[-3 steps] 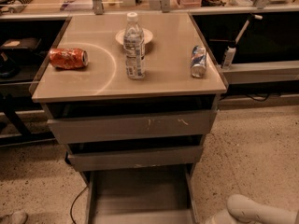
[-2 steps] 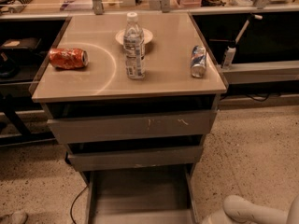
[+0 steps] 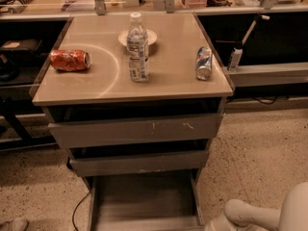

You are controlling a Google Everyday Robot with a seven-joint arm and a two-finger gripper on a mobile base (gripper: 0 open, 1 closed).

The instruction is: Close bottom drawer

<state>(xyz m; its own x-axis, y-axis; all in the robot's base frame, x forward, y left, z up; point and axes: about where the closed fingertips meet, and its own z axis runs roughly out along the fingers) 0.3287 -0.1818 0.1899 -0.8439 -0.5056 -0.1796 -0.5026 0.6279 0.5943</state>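
Note:
The bottom drawer [image 3: 144, 196] is the lowest, narrowest grey drawer of the cabinet. It stands pulled far out toward me, its shallow tray bare, and its low front panel lies at the bottom edge of the view. Only a white arm segment [image 3: 252, 214] shows at the bottom right, beside the drawer's right side and apart from it. My gripper itself is out of view beyond that edge.
The mid-width drawer [image 3: 139, 162] and the wide scratched top drawer [image 3: 134, 129] stand slightly open above. On the cabinet top [image 3: 168, 81] are a water bottle [image 3: 138, 49], a white bowl [image 3: 152, 35], a lying orange can [image 3: 70, 60] and a blue can [image 3: 204, 63]. A cable [image 3: 77, 213] lies at the lower left.
The white arm has crept a little left and more of it shows at the bottom right corner. The drawers and the things on top have not moved.

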